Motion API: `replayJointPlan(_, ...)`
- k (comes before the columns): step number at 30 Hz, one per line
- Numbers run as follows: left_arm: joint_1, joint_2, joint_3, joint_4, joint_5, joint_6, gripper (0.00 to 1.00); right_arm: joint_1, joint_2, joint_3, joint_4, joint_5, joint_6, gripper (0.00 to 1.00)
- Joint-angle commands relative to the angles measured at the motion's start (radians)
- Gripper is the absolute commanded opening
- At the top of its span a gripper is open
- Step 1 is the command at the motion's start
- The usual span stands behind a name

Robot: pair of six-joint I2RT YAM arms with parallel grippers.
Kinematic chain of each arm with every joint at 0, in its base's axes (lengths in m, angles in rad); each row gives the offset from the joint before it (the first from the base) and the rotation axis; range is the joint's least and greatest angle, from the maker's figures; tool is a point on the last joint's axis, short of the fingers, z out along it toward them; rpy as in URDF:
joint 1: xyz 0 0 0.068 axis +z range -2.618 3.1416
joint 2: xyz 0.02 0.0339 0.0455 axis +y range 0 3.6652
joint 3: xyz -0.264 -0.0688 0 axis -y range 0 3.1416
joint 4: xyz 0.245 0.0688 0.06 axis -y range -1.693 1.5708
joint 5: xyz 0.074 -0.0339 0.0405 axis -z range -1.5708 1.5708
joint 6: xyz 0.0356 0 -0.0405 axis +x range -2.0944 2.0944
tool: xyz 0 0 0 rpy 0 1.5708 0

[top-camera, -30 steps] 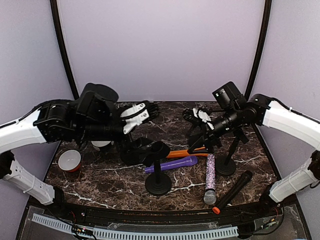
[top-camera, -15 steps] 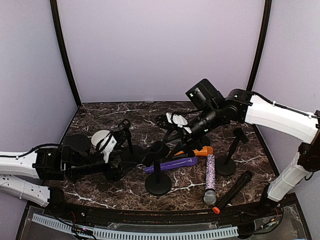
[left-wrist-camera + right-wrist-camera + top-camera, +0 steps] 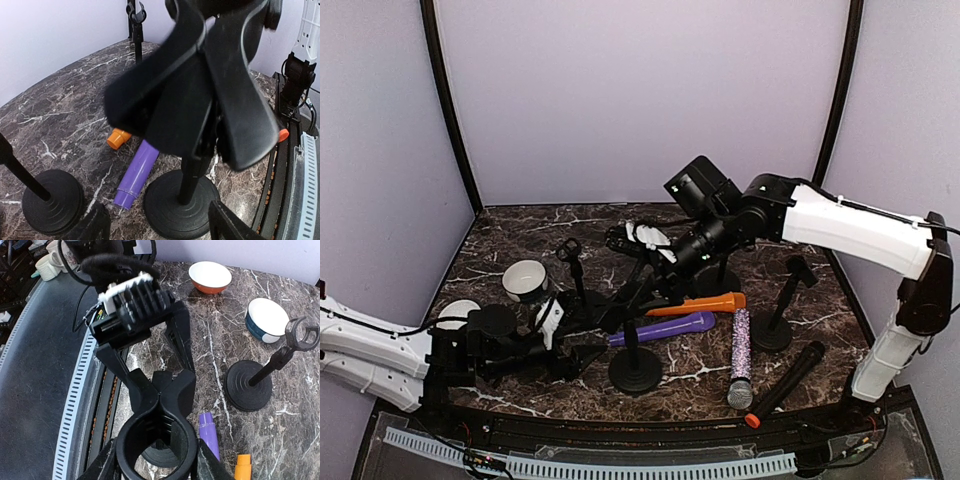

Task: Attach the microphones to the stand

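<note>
Right pincer (image 3: pixel 156 447) straddles centre stand clip (image 3: pixel 160 390); clamped or not, can't tell. Left pincer (image 3: pixel 159 215) wide open, empty, low left of that stand's base (image 3: pixel 635 372). Mics all flat on table (image 3: pixel 690 385): purple mic (image 3: pixel 665 328) just right of base, axis left-right, right arm (image 3: pixel 840 225) nearer; orange mic (image 3: pixel 700 303) behind it, lilac mic (image 3: pixel 741 350) and black mic (image 3: pixel 788 382) further right. Both bowls (image 3: pixel 210 287) empty.

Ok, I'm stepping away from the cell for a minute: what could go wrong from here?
1. The right gripper straddles the clip of the front stand, which rests only on its round base. A sideways pull might tip it onto the purple microphone lying beside it.
2. The left gripper, open, sits low at that same stand's base, so the two arms are crowded and could knock each other.
</note>
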Motion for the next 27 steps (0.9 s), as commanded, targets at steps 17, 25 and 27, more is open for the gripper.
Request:
replayJointPlan(17, -0.094, 0.718, -0.017, 1.072, -0.072, 0.023, 0.65, -0.066, -0.002, 0.173, 0.044, -0.108, 0.170, 0.13)
replayJointPlan(25, -0.207, 0.700, -0.057, 1.253, -0.315, 0.103, 0.68, -0.101, -0.034, 0.156, 0.049, -0.088, 0.158, 0.12)
replayJointPlan(27, -0.208, 0.675, -0.052, 1.182, -0.321, 0.077, 0.68, -0.109, -0.040, 0.157, 0.059, -0.097, 0.170, 0.12)
